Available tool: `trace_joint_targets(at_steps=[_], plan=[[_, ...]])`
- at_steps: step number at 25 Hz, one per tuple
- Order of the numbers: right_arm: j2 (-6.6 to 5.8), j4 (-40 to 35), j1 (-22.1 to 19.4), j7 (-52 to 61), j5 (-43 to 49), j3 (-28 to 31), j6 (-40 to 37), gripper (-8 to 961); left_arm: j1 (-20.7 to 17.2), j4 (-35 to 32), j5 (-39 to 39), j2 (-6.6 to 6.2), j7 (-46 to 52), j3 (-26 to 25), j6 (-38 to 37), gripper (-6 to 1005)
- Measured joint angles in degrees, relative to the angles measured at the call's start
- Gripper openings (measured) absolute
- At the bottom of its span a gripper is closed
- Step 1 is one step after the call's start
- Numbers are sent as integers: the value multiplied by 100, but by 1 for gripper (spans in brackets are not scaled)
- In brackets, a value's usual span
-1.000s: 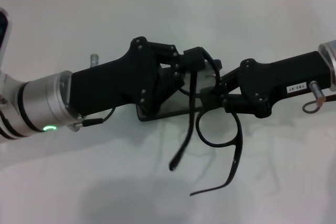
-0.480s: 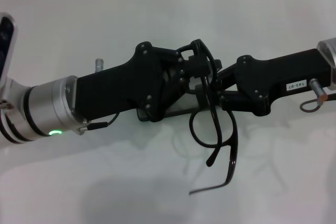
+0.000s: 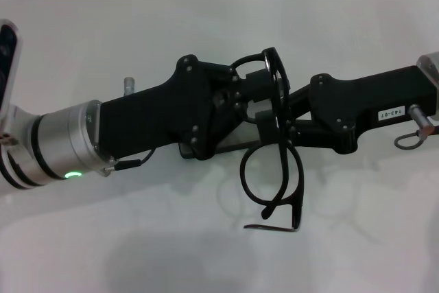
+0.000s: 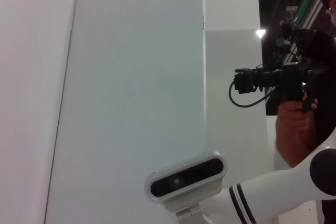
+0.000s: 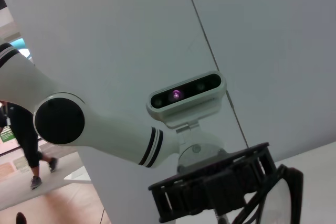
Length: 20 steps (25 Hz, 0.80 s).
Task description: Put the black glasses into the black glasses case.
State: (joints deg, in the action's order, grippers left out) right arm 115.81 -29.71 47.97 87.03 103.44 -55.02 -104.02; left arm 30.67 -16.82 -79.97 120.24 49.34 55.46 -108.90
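Observation:
The black glasses (image 3: 271, 176) hang upright between my two grippers in the head view, one lens above the other. One temple arm hangs across the lower lens and the other sticks out below it. My right gripper (image 3: 280, 125) reaches in from the right and is shut on the frame near the bridge. My left gripper (image 3: 263, 86) reaches in from the left with its fingers closed at the upper lens rim. The black glasses case (image 3: 236, 143) lies on the table under the left gripper, and only a dark edge of it shows. One lens of the glasses (image 5: 283, 195) shows in the right wrist view.
The white table (image 3: 137, 238) spreads all around, with a tiled wall edge at the back. A person holding a camera (image 4: 283, 80) stands off to the side in the left wrist view. The camera on my left wrist shows in the right wrist view.
One temple arm has swung in across the lower lens and the other still sticks out below. The glasses have turned more upright and the left gripper has moved slightly right.

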Motion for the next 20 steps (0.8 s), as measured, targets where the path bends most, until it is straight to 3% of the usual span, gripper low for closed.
trace_joint_targets(at_steps=[12,20], plan=[[18,193,29,28,-11,-2,379,102,-56,4,208,9,-39,9,-184,4],[40,320,148,73,-19,-44,545,102,97,229,186,24,-656,34,133,5]])
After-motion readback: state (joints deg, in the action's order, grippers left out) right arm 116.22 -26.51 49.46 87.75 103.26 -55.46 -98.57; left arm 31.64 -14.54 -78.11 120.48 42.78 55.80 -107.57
